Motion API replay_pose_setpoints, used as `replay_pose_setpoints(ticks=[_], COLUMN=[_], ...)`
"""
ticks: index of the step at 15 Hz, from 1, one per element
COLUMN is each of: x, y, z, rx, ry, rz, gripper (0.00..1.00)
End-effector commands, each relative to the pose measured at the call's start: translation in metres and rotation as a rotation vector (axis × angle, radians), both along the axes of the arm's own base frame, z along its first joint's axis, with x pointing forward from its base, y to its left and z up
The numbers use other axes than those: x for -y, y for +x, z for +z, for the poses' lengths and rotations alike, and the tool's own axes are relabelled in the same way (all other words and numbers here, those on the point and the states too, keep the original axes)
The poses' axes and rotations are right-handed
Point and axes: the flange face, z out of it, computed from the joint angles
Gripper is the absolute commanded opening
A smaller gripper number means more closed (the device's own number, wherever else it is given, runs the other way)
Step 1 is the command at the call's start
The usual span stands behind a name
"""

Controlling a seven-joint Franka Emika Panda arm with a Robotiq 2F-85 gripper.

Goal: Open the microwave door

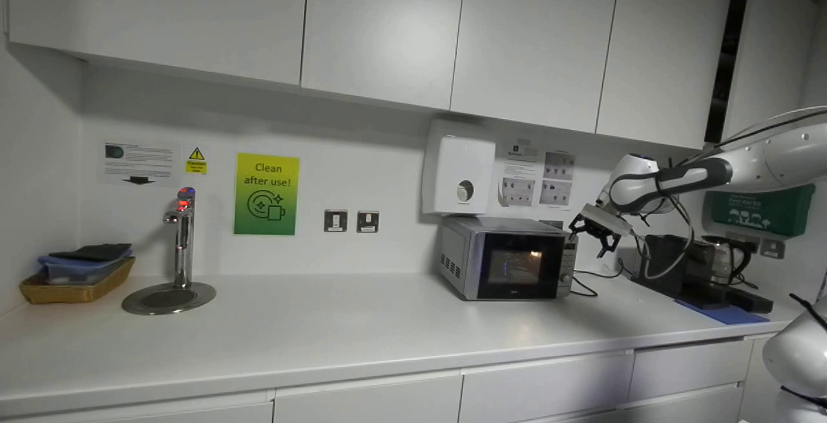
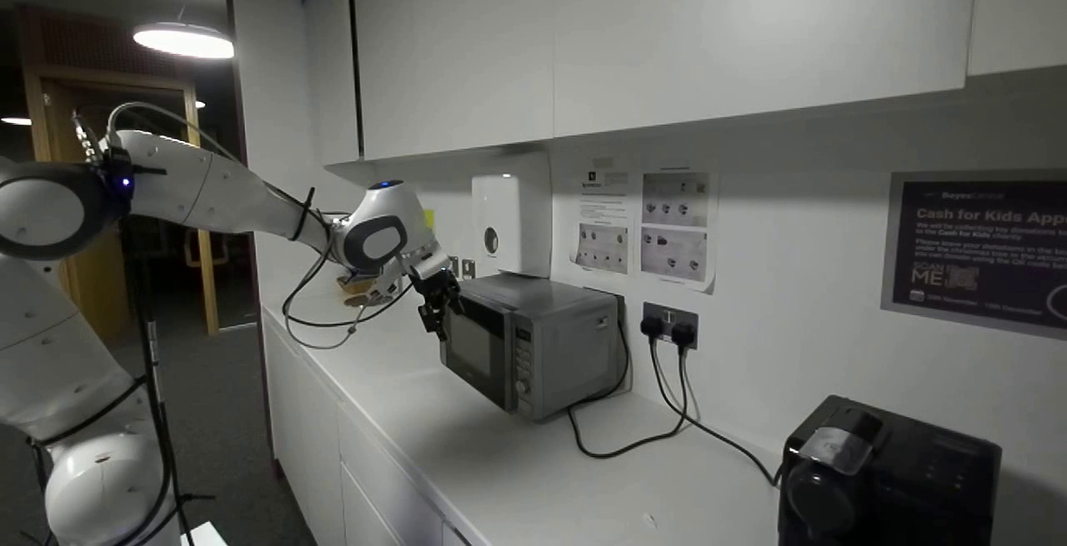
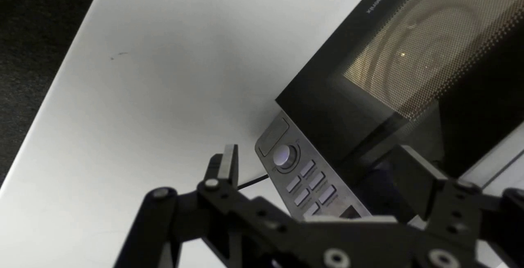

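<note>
Clearly closed, the microwave door [image 1: 520,267] sits flush with the front of the microwave [image 1: 462,258], which stands on the white surface [image 1: 310,326] right of the middle in an exterior view. A small warm glow [image 1: 535,256] shows in the dark door. The robot arm [image 2: 217,187] reaches in from the left edge of an exterior view and slants down, so that its jaws hang near the upper front of the microwave. They stand spread wide, a broad gap between them. In the wrist view one finger [image 3: 227,165] stands at the bottom centre, seen against the surface, and its partner at the lower right overlaps the dark door; whether they touch it I cannot tell. Between the two runs the control panel [image 3: 311,155], with a round knob [image 3: 283,156] and pale buttons [image 3: 316,180], and the door itself fills the upper right. A white wall unit [image 1: 457,171] hangs just above the microwave in an exterior view. At the left of that frame are a metal tap [image 1: 184,242] and a brown basket [image 1: 94,288], and a black appliance [image 2: 909,463] takes the lower right corner of an exterior view.
</note>
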Motion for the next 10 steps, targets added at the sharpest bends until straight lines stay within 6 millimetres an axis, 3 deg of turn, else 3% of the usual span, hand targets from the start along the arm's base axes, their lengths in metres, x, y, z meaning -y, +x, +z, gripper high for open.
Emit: replay_pose_setpoints(ticks=[1,10], x=[0.004,0.014], y=[0.021,0.050], z=[0.012,0.019], rx=[0.059,0.123], ry=[0.023,0.066], rz=[-0.122,-0.362], gripper=[1.00,1.00])
